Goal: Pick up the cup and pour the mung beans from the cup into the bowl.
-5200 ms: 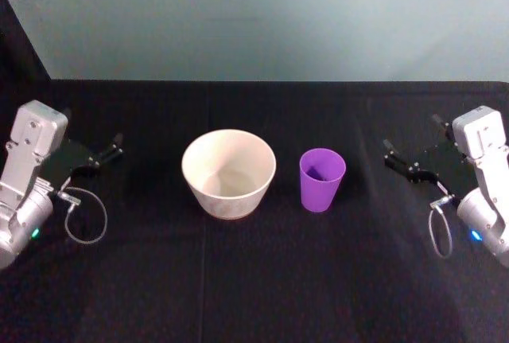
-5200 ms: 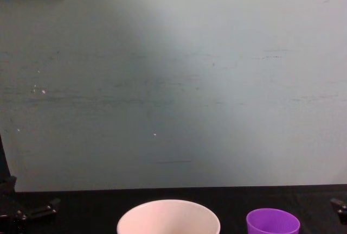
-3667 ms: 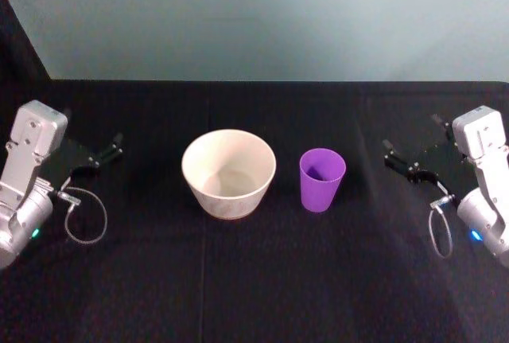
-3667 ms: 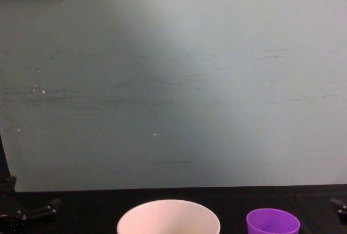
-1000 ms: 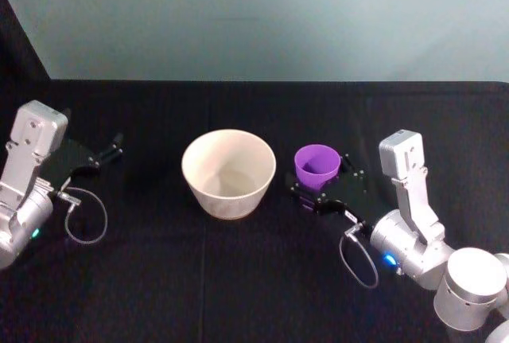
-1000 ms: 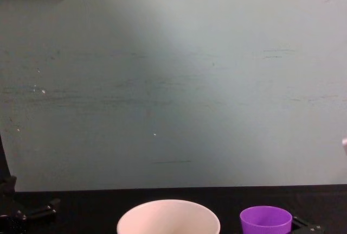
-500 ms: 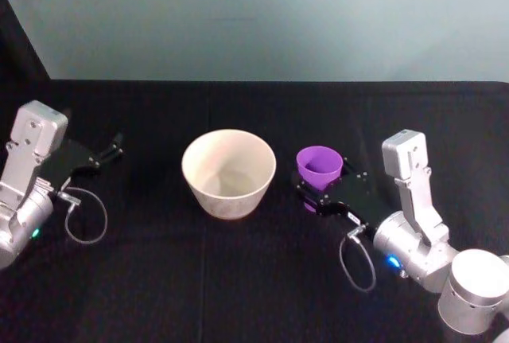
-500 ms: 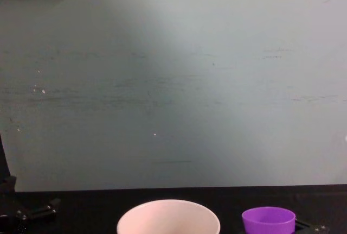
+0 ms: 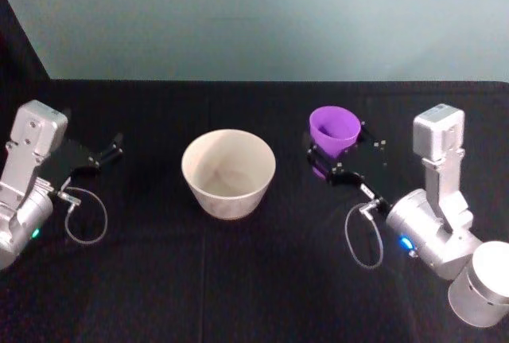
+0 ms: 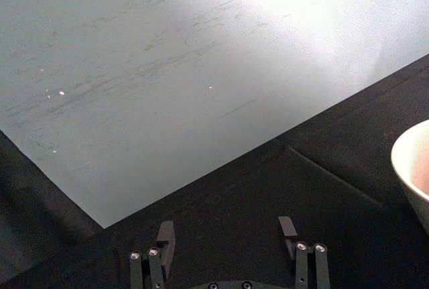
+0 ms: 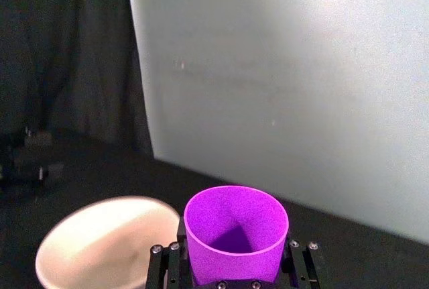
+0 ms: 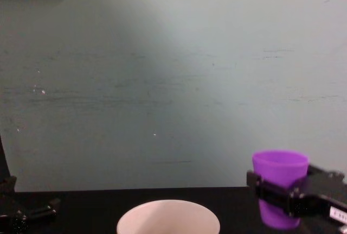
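My right gripper (image 9: 338, 153) is shut on the small purple cup (image 9: 334, 126) and holds it upright, lifted off the table, right of the white bowl (image 9: 229, 193). The right wrist view shows the cup (image 11: 234, 235) between the fingers (image 11: 298, 262), with the bowl (image 11: 100, 249) below and beside it. From the chest, the cup (image 12: 279, 170) hangs above table level in the gripper (image 12: 282, 193), to the right of the bowl (image 12: 168, 219). The mung beans are hidden; the cup's inside looks plain purple. My left gripper (image 9: 115, 146) rests open at the far left.
A black cloth covers the table (image 9: 254, 279), with a pale green wall (image 9: 262, 17) behind it. The left gripper (image 10: 226, 234) sits low over the cloth, with the bowl's edge (image 10: 412, 168) off to one side. A cable loop (image 9: 83, 216) hangs by the left arm.
The right gripper has raised the cup off the table and carried it up and slightly right. The left arm and the bowl have not moved.
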Motion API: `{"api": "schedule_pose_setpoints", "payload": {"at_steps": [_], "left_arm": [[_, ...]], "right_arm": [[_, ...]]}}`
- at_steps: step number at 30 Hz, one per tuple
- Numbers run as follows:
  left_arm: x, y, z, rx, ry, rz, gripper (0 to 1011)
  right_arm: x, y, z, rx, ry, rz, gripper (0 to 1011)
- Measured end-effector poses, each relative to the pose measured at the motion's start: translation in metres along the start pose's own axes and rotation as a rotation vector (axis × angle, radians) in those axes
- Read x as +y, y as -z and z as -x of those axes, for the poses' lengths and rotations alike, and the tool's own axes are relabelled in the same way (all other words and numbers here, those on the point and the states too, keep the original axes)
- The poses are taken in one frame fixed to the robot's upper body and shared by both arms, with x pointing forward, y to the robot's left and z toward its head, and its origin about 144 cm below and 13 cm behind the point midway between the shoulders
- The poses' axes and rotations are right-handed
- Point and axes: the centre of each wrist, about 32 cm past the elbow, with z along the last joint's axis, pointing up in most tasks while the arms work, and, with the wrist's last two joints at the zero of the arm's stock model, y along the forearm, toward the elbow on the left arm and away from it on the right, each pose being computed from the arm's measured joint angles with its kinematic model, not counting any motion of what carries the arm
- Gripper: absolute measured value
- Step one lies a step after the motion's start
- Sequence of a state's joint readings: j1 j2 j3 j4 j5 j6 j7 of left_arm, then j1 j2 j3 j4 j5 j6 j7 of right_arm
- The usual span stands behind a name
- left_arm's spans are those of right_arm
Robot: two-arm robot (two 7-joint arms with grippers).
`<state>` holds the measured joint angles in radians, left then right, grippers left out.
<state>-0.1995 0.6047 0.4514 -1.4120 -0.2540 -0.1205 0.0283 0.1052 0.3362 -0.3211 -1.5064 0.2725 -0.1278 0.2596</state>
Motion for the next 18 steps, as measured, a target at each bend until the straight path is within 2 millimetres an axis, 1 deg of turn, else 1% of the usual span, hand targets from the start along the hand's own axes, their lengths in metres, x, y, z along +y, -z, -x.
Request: {"api": "schedule_pose_setpoints", "payload": {"at_steps": [4, 6, 18], "left_arm": [[0.0, 0.0, 0.0, 0.0, 0.0, 0.0, 1000], [0.0, 0.0, 0.0, 0.0, 0.0, 0.0, 1000], [0.0, 0.0, 0.0, 0.0, 0.0, 0.0, 1000]], "right_arm": [[-0.001, -0.01, 0.0017, -0.027, 0.017, -0.06, 734], [-0.001, -0.0113, 0.0018, -0.033, 0.02, -0.067, 734], [-0.0008, -0.0106, 0.0019, -0.039, 0.026, -0.068, 733]]}}
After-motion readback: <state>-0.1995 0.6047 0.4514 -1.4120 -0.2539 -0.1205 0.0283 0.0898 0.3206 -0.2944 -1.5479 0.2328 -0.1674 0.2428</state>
